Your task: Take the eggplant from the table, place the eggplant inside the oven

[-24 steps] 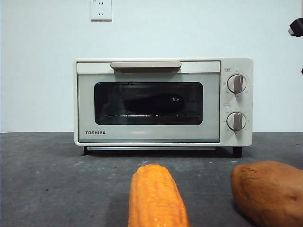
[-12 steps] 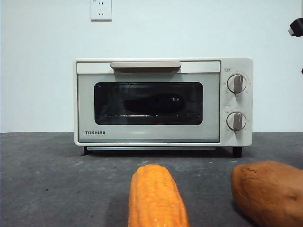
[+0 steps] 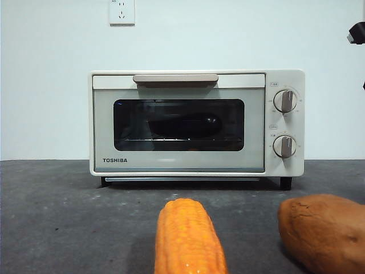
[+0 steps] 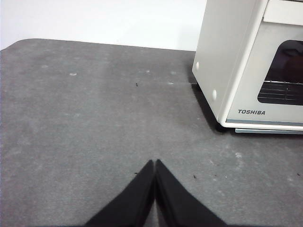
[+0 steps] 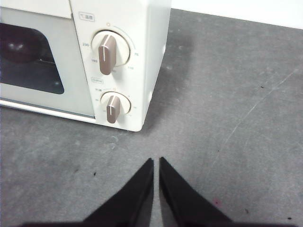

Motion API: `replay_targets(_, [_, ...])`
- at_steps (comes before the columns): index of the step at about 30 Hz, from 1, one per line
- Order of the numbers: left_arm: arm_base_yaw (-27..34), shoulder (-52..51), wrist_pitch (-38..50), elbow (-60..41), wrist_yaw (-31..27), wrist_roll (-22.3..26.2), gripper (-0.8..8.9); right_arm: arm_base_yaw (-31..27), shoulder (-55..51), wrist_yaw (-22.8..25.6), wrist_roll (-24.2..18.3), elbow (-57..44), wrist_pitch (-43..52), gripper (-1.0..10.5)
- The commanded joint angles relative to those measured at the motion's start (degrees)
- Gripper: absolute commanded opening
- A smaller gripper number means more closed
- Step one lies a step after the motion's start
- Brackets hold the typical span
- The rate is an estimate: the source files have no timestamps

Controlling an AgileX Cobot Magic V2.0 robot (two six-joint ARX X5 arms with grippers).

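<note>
— Jaws first: how do they stand?

— Left gripper [image 4: 155, 163] has its two black jaws pressed together, tips meeting, nothing between them. It hangs over bare table [image 4: 85, 123], with the oven's [image 4: 246, 71] side wall and door corner at the upper right of that frame. Right gripper [image 5: 156, 161] has its jaws nearly together with only a thin slit between the tips, also holding nothing. Its view has the oven's two round knobs [image 5: 110, 52] at the upper left of the frame, with grey table filling the right half.

— And in the front view?

— Only a black tip [image 3: 356, 32] at the upper right corner of the frame; I cannot tell which arm it belongs to.

— Where is the eggplant?

— Inside the oven. The eggplant [image 3: 182, 125] lies lengthwise on the wire rack [image 3: 177, 138], seen as a dark glossy shape through the glass window at the centre of the frame. The oven door is shut, its beige handle [image 3: 175, 78] running across the top.

— Anything else on the table?

— A corn cob [image 3: 188, 240] at the bottom centre of the front view and a sweet potato [image 3: 322, 231] at the lower right, apart from each other and both well in front of the oven. A wall socket [image 3: 122, 11] sits at the top left.
</note>
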Motion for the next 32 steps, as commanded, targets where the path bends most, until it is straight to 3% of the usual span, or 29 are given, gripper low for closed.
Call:
replay_targets(1, [0.0,0.0,0.7,-1.6,0.0,0.9,0.06,0.2,-2.9,1.1,0.8,0.1,0.5,0.0])
replay_targets(4, [0.0,0.0,0.7,-1.6,0.0,0.9,0.06,0.2,-10.3,3.1,0.3,0.1,0.5,0.0])
replay_targets(6, [0.0,0.0,0.7,-1.6,0.0,0.9,0.06,-0.5,-15.9,3.8,-4.0,0.1,0.8,0.0])
replay_targets(9, [0.0,0.0,0.7,-1.6,0.0,0.9,0.06,-3.7,-24.9,3.7,-5.6,0.0,0.4,0.0])
replay_targets(15, [0.0,0.0,0.7,-1.6,0.0,0.9,0.06,-13.7,-36.8,-1.3,-5.7,-3.3,-0.3,0.0])
replay_targets(22, [0.0,0.0,0.8,-1.6,0.0,0.9,0.06,-22.2,-38.8,-15.8,-5.5,-14.4,0.0,0.0])
replay_targets(27, [0.0,0.0,0.9,-1.6,0.0,0.9,0.06,-22.6,-38.8,-18.3,-4.5,-22.1,0.0,0.0])
replay_targets(32, [0.0,0.0,0.9,-1.6,0.0,0.9,0.06,-22.6,-38.8,-17.9,-4.2,-25.7,2.0,0.0])
